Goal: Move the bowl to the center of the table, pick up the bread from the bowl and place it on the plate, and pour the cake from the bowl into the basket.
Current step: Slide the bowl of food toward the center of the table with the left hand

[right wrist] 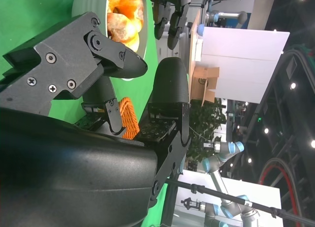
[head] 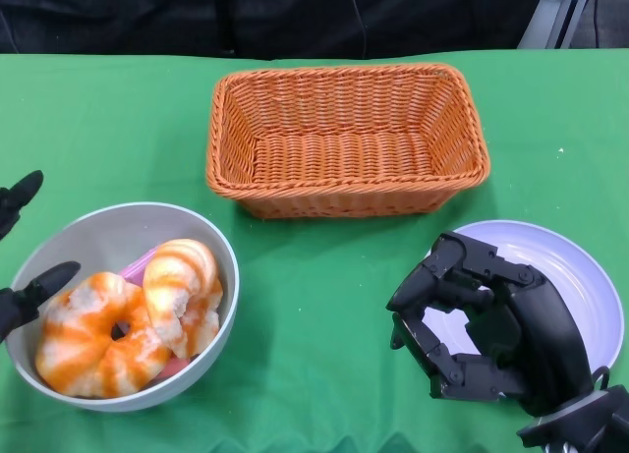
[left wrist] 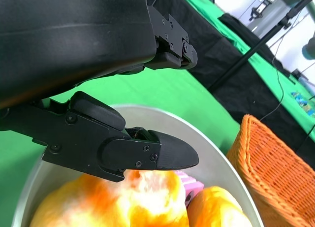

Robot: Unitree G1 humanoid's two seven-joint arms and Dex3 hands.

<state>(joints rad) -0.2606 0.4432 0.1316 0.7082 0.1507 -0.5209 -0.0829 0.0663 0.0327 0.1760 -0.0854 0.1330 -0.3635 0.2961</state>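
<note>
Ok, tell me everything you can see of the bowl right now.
The bowl is round, pale grey and smooth, upright on the green table at the near left, off centre, in front and to the left of the wicker basket. It holds two orange-and-white glazed pieces, a ring and a twisted one, with something pink beneath. The left hand sits at its left rim, one finger over the edge; whether it touches is unclear.

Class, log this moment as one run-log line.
bowl: left side, bread inside | plate: bare | basket: empty | left hand: open at bowl | right hand: shut
</note>
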